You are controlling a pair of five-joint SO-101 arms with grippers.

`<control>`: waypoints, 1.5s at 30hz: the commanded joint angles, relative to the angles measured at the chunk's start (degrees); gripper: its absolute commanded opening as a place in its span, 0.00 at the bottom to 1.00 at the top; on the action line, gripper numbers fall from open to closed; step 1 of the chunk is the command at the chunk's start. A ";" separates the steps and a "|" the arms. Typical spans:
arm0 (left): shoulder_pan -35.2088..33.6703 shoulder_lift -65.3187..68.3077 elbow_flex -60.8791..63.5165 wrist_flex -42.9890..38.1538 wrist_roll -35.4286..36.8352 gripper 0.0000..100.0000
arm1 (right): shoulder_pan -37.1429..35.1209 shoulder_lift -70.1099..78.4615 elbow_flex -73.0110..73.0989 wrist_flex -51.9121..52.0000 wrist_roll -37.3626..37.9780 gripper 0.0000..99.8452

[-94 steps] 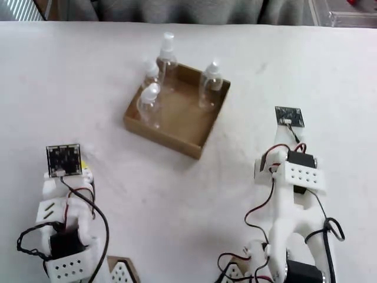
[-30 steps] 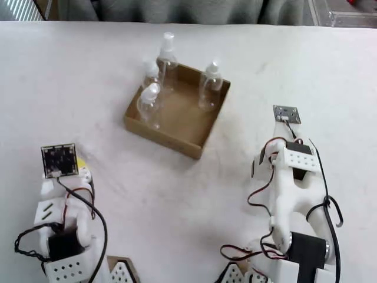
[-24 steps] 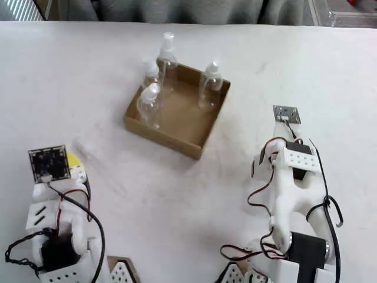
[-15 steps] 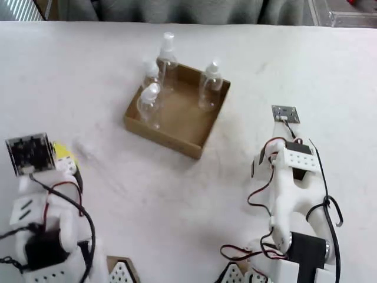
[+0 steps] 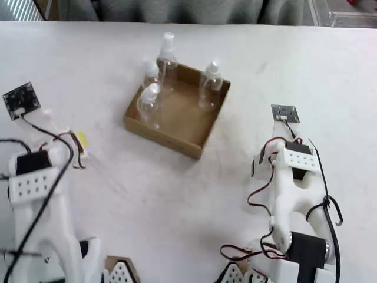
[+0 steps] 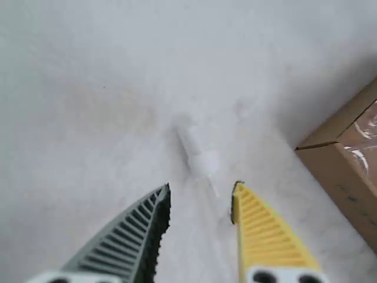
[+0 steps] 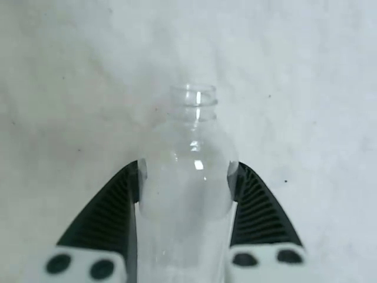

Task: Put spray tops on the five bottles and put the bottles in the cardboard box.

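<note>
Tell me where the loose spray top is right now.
In the left wrist view, the spray top lies on the table just ahead of the open left gripper, near the cardboard box.

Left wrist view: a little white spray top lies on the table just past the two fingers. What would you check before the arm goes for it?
1. Left gripper open: ok.
2. Spray top lying free, in line with the gap between the fingers: ok.
3. Spray top's thin tube unbent: cannot tell.
4. Right gripper shut on the bottle: ok.
5. Bottle's neck uncapped, ready for a top: ok.
6. Box has bare floor left for one more bottle: ok.
</note>
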State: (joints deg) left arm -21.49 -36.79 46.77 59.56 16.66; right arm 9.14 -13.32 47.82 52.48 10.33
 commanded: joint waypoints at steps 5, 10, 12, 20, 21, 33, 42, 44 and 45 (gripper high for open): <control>0.66 27.65 -16.70 -0.18 1.23 0.19 | 0.22 -0.13 -0.26 -1.01 0.62 0.02; 0.66 40.75 -25.76 -0.26 5.19 0.19 | 0.13 -0.13 0.18 -1.71 0.70 0.02; 0.66 45.49 -29.27 -0.26 7.21 0.19 | 0.13 -0.13 0.18 -1.71 0.70 0.02; 0.66 57.89 -34.90 0.18 7.65 0.19 | 0.13 -0.13 0.26 -1.71 2.20 0.02; 0.66 57.98 -34.90 0.26 7.65 0.19 | 0.13 -0.13 0.26 -1.80 2.20 0.02; 3.91 53.85 -33.14 5.71 7.38 0.19 | 0.13 -0.13 0.26 -2.33 2.64 0.02; 4.44 47.16 -24.79 -2.20 7.82 0.18 | 0.22 -0.13 0.26 -2.42 2.64 0.02; 4.35 47.16 -24.35 -3.87 7.91 0.18 | 0.22 -0.13 0.26 -2.42 2.64 0.02; 4.35 47.16 -24.26 -4.13 8.70 0.18 | 0.22 -0.13 0.26 -2.42 2.64 0.02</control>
State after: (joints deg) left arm -17.89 13.67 22.15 58.42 24.13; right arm 8.97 -13.41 48.26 51.16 12.44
